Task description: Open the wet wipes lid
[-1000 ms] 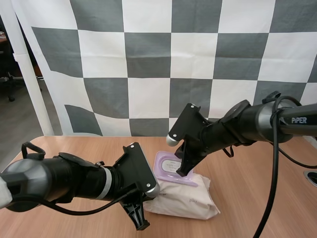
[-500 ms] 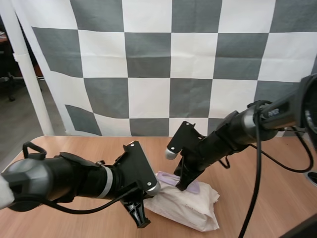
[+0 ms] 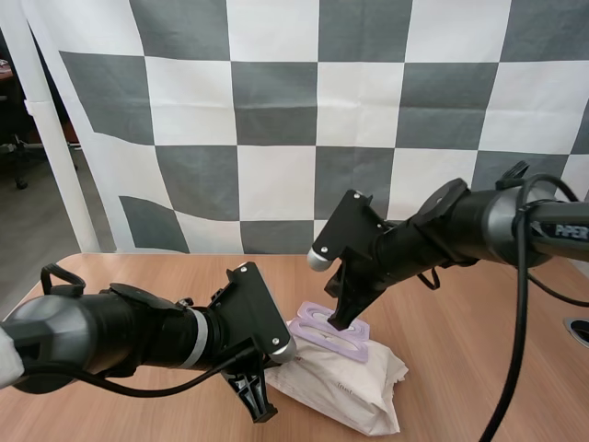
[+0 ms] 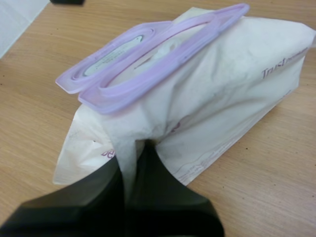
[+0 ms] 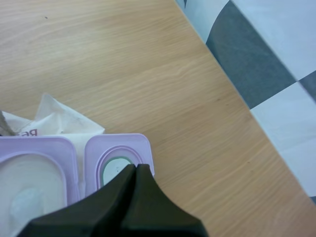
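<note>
So the crumpled wet wipes pack [image 3: 345, 387] had its lilac lid [image 5: 111, 148] flipped open; left gripper [image 4: 131, 148] pinched the pack, right gripper [image 5: 134, 169] closed.

A: How is the light?
B: Bright, even and soft, from above. The pack [image 3: 342, 376] casts only a faint shadow on the table [image 3: 460, 322] beside it.
A: Any glare?
B: Just a mild sheen on the pack's lilac lid [image 4: 106, 55].

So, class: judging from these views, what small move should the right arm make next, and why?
Probably lift the right tool clear: the lid already lies folded back flat, while the left tool pinches the pack.
</note>
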Tool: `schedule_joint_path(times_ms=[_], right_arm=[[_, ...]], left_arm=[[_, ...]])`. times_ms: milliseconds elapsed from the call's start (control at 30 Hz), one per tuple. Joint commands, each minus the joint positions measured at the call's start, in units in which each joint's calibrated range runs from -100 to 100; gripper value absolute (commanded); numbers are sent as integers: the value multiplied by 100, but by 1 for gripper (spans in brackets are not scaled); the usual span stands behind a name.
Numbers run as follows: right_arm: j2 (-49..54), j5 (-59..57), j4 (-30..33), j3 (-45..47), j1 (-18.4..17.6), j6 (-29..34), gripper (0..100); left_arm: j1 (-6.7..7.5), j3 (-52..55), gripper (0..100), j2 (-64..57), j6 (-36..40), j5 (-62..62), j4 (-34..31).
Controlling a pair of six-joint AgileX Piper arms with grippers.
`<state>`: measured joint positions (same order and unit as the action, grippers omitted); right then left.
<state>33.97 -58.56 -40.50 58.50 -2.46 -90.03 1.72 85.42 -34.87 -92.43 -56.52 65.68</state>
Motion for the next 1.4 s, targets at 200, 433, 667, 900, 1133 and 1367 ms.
schedule_joint_path(times_ms=[200,433,667,900,1133,1367], right_arm=[[2497,-1828,1734,-550,2,2102,0],[3973,-3188,1968,-731,2,2488,0],[4564,-3320,1968,-1073,2,2974,0],[4626,-3338,1968,-1360,2,3416,0],[4709,-3187,1853,-1372,2,3647,0],[5169,-2950,1573,-1372,2,3673,0]], left_arm=[[2,3,0,-1,38,274,136],[2,3,85,-1,-49,-297,148],[2,-181,100,-83,265,-318,-274],[2,-1020,100,-1163,1550,-1267,-1456],[2,-1960,100,-2858,2262,-2526,-2035],[2,-2467,81,-4277,2865,-3309,-2057]])
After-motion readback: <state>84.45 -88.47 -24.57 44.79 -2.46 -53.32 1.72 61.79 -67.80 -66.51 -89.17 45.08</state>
